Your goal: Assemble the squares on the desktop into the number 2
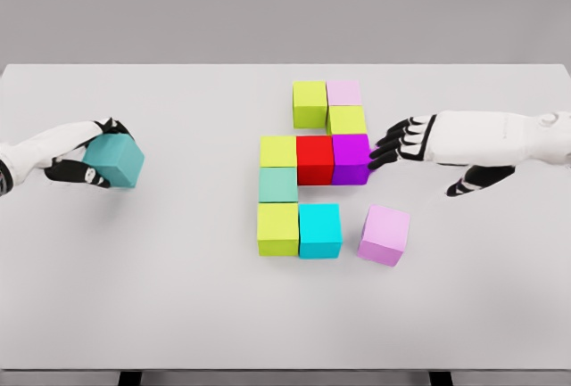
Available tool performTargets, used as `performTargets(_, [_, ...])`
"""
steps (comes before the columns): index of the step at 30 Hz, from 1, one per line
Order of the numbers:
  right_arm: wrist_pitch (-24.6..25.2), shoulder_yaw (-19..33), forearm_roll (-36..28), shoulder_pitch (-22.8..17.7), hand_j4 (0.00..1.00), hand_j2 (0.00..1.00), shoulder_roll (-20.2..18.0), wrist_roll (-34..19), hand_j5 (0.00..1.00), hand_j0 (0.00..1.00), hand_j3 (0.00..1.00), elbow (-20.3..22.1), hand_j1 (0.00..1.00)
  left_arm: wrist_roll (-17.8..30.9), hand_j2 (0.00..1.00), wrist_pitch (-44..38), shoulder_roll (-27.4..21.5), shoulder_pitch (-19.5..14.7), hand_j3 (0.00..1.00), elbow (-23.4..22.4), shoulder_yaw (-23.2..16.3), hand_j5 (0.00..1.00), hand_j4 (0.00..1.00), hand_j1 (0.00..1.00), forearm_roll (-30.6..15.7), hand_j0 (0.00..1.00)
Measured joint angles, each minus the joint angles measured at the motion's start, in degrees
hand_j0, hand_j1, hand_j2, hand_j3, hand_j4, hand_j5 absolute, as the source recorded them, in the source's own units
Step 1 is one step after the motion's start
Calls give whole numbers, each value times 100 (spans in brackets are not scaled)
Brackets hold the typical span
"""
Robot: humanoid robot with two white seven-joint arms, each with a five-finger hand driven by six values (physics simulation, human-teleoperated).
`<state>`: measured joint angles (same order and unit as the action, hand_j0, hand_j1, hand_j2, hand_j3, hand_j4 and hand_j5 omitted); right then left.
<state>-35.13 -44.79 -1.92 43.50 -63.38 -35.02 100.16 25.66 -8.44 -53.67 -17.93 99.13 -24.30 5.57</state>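
While your left robot hand (85, 159) clamps a teal cube (114, 160) near the white counter's (178, 306) left edge, your right robot hand (401, 143) reaches in with fingers spread, fingertips (376, 158) touching the purple cube (351, 159). That cube ends a row with a red cube (314, 160) and a yellow-green cube (277, 151) near the counter's middle. A pink cube (384, 235) sits apart, just right of a cyan cube (319, 230).

Loose cube (384, 235) right of cluster (310, 168)
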Motion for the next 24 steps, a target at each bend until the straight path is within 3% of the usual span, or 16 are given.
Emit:
performTargets(5, [0, -355, -140, -88, 100, 100, -1153, 0, 100, 100, 100, 21, 100, 1, 31, -253, 365, -229, 31, -10, -21, 31, 31, 31, 26, 31])
performTargets(9, [-4, -784, -55, -396, 100, 100, -1490, -1, 100, 100, 100, 27, 100, 3, 31, -562, 671, -343, 31, -16, -48, 31, 31, 31, 128, 31])
performTargets(14, [0, -1283, 333, -299, 100, 100, -1271, 0, 100, 100, 100, 28, 100, -1, 31, -1021, 1097, -861, 31, -110, -316, 31, 31, 31, 337, 31])
performTargets(24, [2, -1562, 705, -53, 100, 100, -742, 1, 100, 100, 100, -1, 100, 1, 31, -1546, 1835, -1108, 31, -453, -594, 31, 31, 31, 728, 31])
